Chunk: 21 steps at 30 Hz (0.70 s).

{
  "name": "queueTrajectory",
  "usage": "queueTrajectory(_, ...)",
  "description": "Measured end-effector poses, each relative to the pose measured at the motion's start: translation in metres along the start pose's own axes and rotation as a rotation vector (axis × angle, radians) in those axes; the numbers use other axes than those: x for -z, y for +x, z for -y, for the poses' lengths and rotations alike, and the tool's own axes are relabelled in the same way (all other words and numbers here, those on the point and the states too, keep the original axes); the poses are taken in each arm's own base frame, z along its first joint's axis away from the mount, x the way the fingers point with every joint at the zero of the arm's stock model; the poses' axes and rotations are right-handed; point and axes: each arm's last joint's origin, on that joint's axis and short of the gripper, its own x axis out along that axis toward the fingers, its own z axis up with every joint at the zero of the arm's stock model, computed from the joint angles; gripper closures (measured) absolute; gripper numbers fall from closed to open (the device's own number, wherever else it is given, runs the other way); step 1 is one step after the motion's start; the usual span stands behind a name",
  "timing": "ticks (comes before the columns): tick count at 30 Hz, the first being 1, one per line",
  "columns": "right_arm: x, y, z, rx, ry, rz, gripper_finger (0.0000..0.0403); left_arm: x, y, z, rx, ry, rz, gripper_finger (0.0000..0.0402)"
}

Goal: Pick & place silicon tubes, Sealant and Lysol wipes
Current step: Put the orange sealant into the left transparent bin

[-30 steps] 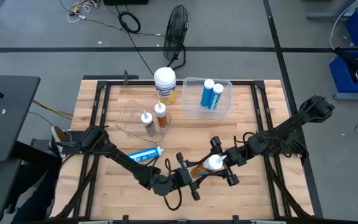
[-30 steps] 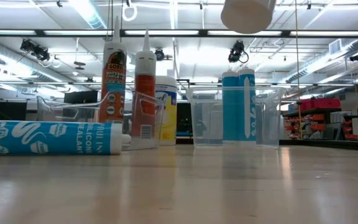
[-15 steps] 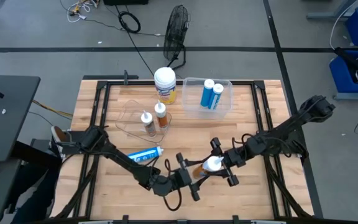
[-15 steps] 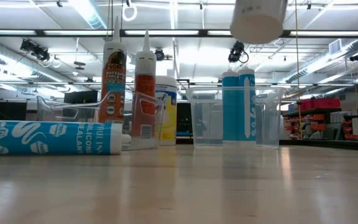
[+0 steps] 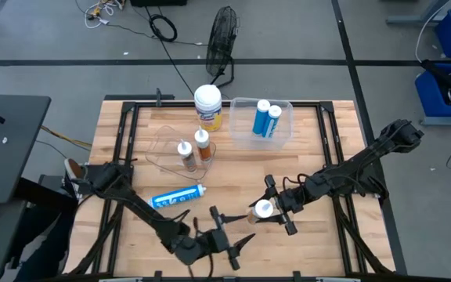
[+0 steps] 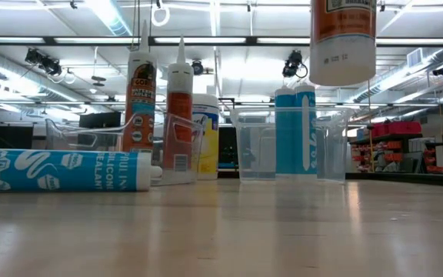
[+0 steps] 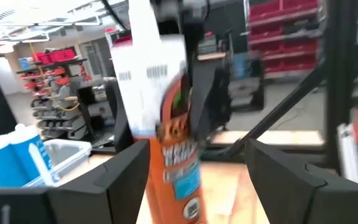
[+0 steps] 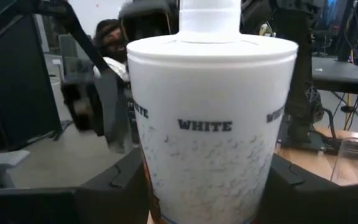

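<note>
Gripping a glossy orange-and-white cartridge [image 5: 262, 209] above the table, the right gripper [image 5: 266, 208] stood apart from the empty, spread left gripper [image 5: 227, 241]. Lysol wipes [image 5: 207, 106] stood upright beside a clear bin [image 5: 286, 117].

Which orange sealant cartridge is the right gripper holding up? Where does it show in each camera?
High: orange cartridge seen end-on in the right gripper, near the table's front middle.
Low: hanging at top right, clear of the table.
Left wrist: centre, between the left gripper's open fingers.
Right wrist: fills the middle.
Shared landmark: two blue cartridges.
</note>
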Motion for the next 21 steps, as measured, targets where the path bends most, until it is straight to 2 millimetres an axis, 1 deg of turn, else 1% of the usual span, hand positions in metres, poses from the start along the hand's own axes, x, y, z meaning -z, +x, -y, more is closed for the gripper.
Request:
queueTrajectory(4, 0.004, -0.001, 0.000, 0.000, 0.012, -0.034, 0.0202, -0.023, -0.010, -0.006, 0.011, -0.069, 0.029, 0.0137)
queueTrajectory(8, 0.008, 0.000, -0.002, -0.004, 0.012, -0.051, 0.0202, -0.041, -0.012, -0.016, 0.007, -0.107, 0.047, 0.0137)
queueTrajectory(11, 0.009, 0.000, -0.003, -0.010, 0.010, -0.063, 0.0202, -0.052, -0.007, -0.027, -0.011, -0.132, 0.059, 0.0136)
queueTrajectory(15, 0.010, 0.001, -0.003, -0.011, 0.010, -0.068, 0.0202, -0.056, 0.005, -0.038, -0.027, -0.136, 0.068, 0.0136)
queueTrajectory(18, 0.012, 0.002, -0.003, -0.008, 0.017, -0.073, 0.0202, -0.059, 0.013, -0.045, 0.001, -0.138, 0.080, 0.0136)
queueTrajectory(21, 0.015, 0.004, -0.003, -0.006, 0.021, -0.086, 0.0202, -0.063, 0.021, -0.054, 0.028, -0.191, 0.087, 0.0136)
